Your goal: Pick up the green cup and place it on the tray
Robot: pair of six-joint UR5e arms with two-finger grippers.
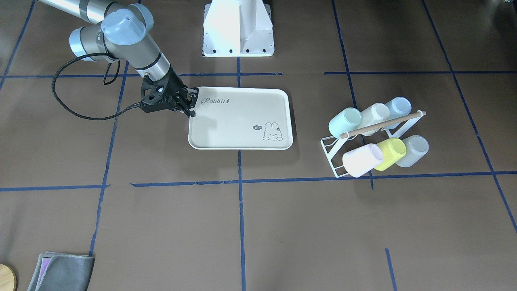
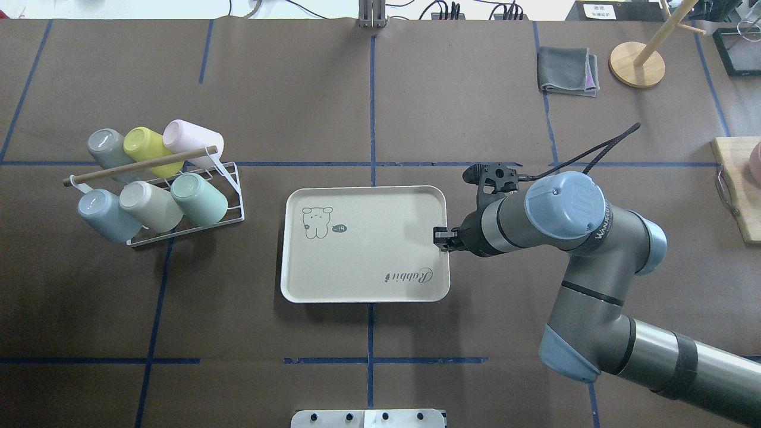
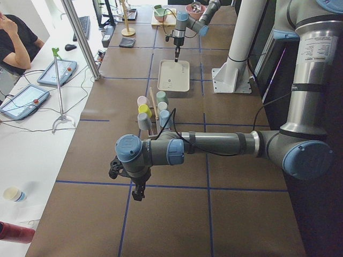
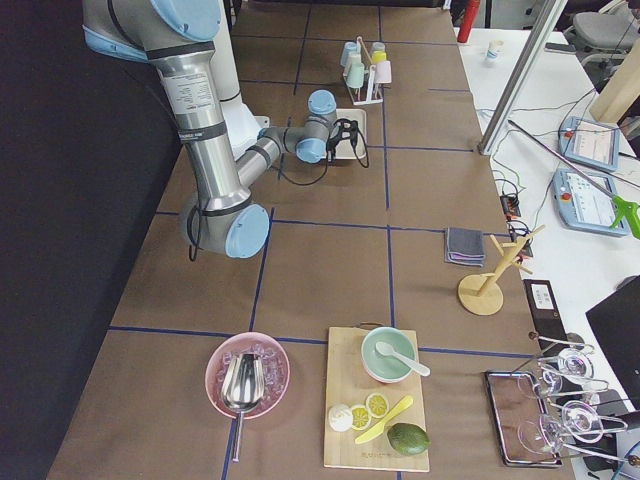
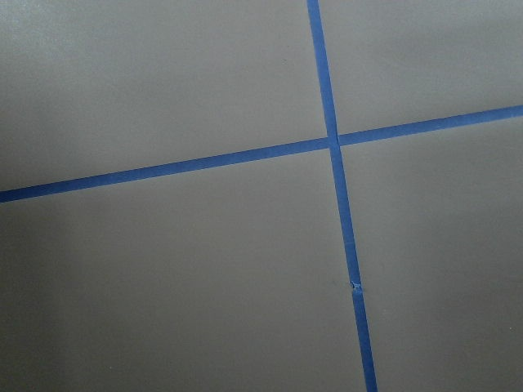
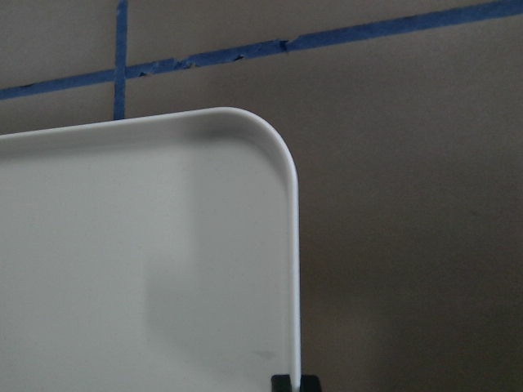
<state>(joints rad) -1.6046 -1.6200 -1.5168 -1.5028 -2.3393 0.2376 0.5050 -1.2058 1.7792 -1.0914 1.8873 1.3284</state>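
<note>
The brown tabletop (image 1: 282,226) is crossed by blue tape lines (image 1: 240,202), and the cream tray (image 1: 242,121) lies flat near its middle. My right end effector (image 1: 190,107) is at the short edge of the tray, beside the "Rabbit" lettering. My wrist view shows the two fingertips close together with the raised rim between them, so it looks clamped on that rim. My left end effector (image 3: 138,191) hangs over bare tabletop, well apart from the tray, and I cannot tell whether its fingers are spread or closed. The green cup (image 2: 199,199) is tilted in the wire rack (image 2: 236,199), well apart from the tray, touching a cream cup (image 2: 151,206) beside it.
</note>
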